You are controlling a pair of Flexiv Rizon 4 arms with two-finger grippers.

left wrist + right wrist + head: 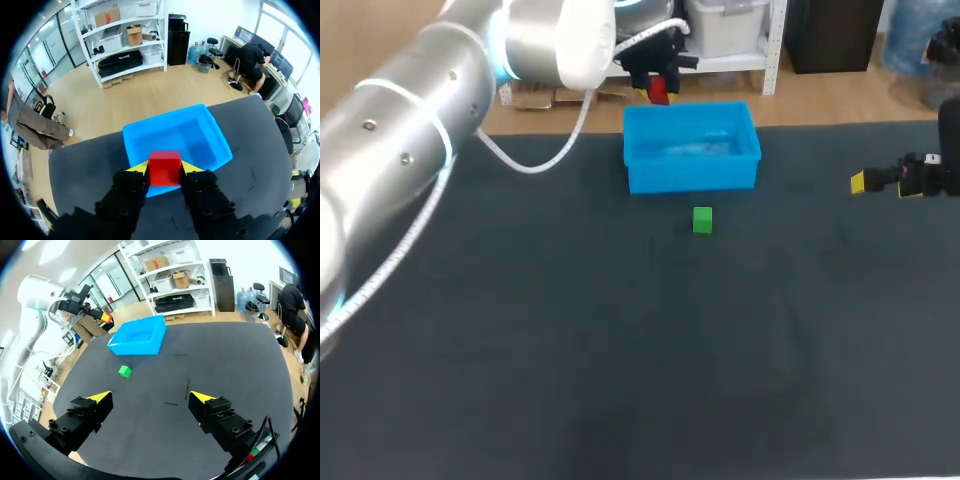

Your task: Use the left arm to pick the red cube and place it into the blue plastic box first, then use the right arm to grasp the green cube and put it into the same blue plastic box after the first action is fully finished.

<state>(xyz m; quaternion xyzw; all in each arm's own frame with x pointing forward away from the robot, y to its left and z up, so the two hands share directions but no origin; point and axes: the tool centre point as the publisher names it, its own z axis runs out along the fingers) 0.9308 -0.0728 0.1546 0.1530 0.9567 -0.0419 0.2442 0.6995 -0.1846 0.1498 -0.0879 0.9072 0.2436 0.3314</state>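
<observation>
The red cube is clamped between the yellow-tipped fingers of my left gripper, which hangs above the near wall of the blue plastic box. In the head view that gripper holds the red cube over the far left rim of the blue box. The green cube rests on the dark table just in front of the box. My right gripper stands open at the table's right side, far from the green cube; nothing lies between its fingers.
The dark table mat stretches wide and bare in front of the box and cube. My left arm spans the upper left of the head view, trailing a white cable.
</observation>
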